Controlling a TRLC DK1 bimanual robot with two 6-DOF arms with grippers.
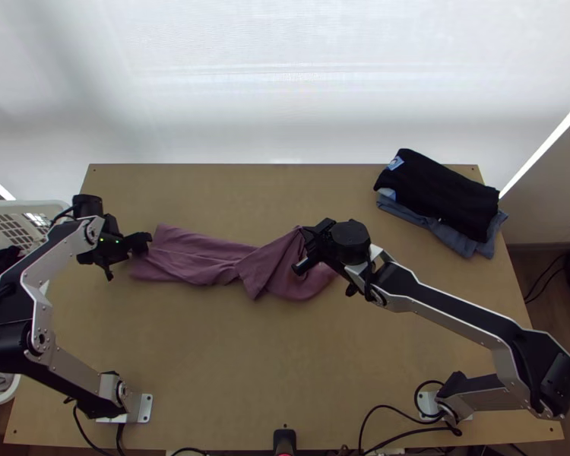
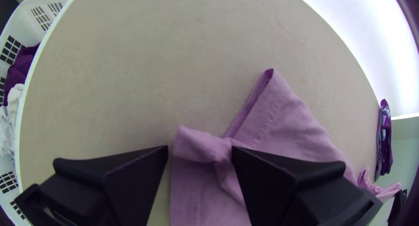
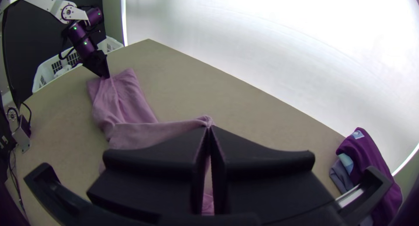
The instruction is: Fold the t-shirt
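Note:
The mauve t-shirt [image 1: 197, 257] lies as a long, narrow, rumpled strip across the mid-left table, with a twist near its middle. At its left end is my left gripper [image 1: 127, 257]; in the left wrist view, the left gripper [image 2: 200, 152] has its fingers apart, with a raised ridge of the shirt [image 2: 283, 121] between and under them. My right gripper [image 1: 306, 247] is over the strip's right part. In the right wrist view, the right gripper [image 3: 209, 128] is shut on a pinched, lifted bit of the shirt [image 3: 124, 99]. Its black fingers hide the cloth beneath.
Black and blue-grey folded clothes [image 1: 441, 199] are stacked at the table's back right. A white basket [image 1: 53, 205] with clothes in it stands by the left edge. Cables [image 1: 391, 410] run along the table's near edge.

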